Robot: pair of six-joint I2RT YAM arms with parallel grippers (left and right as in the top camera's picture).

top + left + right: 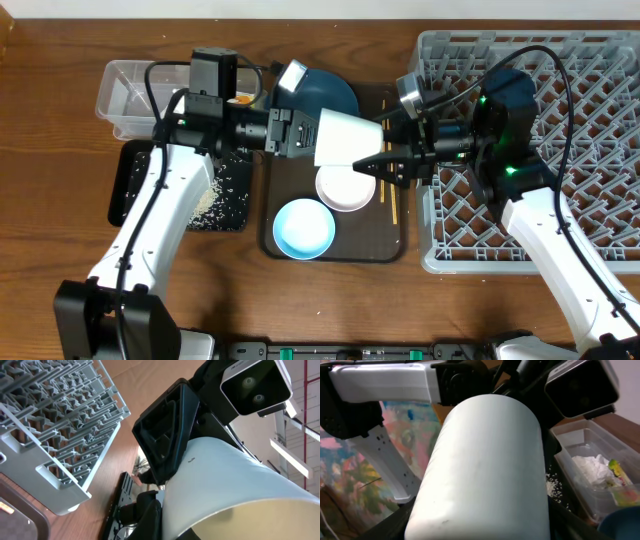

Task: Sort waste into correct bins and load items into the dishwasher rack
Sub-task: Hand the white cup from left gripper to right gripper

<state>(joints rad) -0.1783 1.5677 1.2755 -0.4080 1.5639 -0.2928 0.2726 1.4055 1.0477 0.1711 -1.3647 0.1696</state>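
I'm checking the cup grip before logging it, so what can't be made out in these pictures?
Overhead: blue plate mostly covered by the left arm and white cup.
Right wrist: the cup fills the view, hiding whether the jaws of the right gripper touch it.
Left wrist: cup's mouth cut off by the bottom edge.

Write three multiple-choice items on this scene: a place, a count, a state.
1. The rack stands: A right of the brown tray; B left of it; C on it.
2. Bowls on the brown tray: A one; B two; C four.
3. The white cup is: A upright on the tray; B upturned in the rack; C held sideways by the left hand.
Key: A, it lies on the robot's right; B, one white bowl, one light blue bowl; C, the left hand grips it above the tray.
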